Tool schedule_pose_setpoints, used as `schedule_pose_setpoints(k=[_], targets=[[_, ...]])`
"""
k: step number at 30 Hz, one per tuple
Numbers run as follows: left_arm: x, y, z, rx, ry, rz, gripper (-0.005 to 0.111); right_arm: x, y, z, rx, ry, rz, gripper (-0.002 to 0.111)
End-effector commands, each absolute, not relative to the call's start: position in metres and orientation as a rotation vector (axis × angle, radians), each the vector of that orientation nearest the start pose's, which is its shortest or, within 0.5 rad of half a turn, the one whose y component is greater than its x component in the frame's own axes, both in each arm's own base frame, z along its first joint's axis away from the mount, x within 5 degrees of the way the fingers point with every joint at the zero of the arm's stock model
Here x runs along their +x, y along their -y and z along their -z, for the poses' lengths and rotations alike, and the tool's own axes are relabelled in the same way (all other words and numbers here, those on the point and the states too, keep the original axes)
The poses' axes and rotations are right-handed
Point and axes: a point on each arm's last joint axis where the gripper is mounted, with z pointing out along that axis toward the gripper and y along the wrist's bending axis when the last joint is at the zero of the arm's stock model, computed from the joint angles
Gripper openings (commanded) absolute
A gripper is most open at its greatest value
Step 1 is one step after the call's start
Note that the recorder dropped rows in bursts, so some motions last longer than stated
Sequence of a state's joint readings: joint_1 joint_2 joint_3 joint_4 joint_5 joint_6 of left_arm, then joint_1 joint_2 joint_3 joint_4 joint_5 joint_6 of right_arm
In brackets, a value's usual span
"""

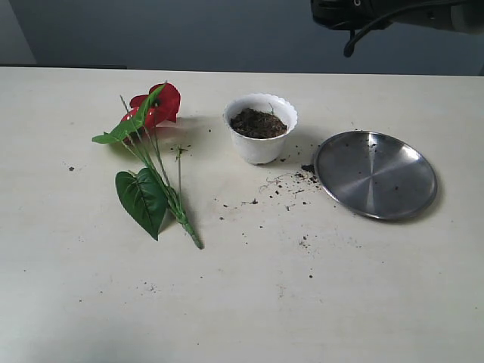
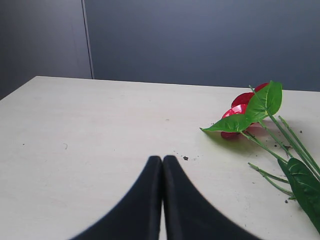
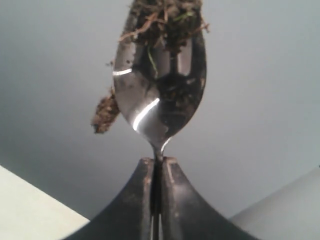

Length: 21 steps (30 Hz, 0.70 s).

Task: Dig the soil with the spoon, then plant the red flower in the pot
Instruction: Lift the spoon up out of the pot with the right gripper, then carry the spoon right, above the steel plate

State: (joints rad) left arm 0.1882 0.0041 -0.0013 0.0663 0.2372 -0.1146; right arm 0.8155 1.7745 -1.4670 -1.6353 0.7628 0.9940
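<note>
Two claws: our right claw point(image 3: 156, 162) clamps the small shiny silver metal spoon point(image 3: 160, 100), loaded with dark crumbly soil point(image 3: 165, 20), while our left claw point(image 2: 162, 161), pressed together and empty, is, we judge, nearer the long-stemmed artificial red flower point(image 2: 242, 105) lying flat just ahead, stems running back alongside it.

Soft, even light keeps the table point(image 1: 242, 302) bright, with only faint shadows beside the pot point(image 1: 261, 147). The plate point(image 1: 376, 175) has a dull sheen, and the spoon point(image 3: 160, 95) shows sharp glints. The jaws look blurred in both wrist views.
</note>
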Motion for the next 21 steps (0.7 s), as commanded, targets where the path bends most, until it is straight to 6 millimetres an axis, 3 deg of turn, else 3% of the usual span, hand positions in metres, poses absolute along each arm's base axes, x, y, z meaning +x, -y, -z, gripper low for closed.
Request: schedule_pose_setpoints(k=[1,13,21], targets=[[0.054,-0.012,-0.192,-0.221,-1.700,-0.112,0.001,0.322,-0.265,-0.350,-0.731,-1.552,0.411,-0.001],[0.054,-0.012,-0.192,-0.221,-1.700,-0.112,0.001,0.321,-0.266,-0.348,-0.675,-1.605,0.333,-0.001],[0.054,-0.012,-0.192,-0.221,-1.700,-0.112,0.001,0.321,-0.253,-0.347,-0.541,-1.668,0.441,-0.001]])
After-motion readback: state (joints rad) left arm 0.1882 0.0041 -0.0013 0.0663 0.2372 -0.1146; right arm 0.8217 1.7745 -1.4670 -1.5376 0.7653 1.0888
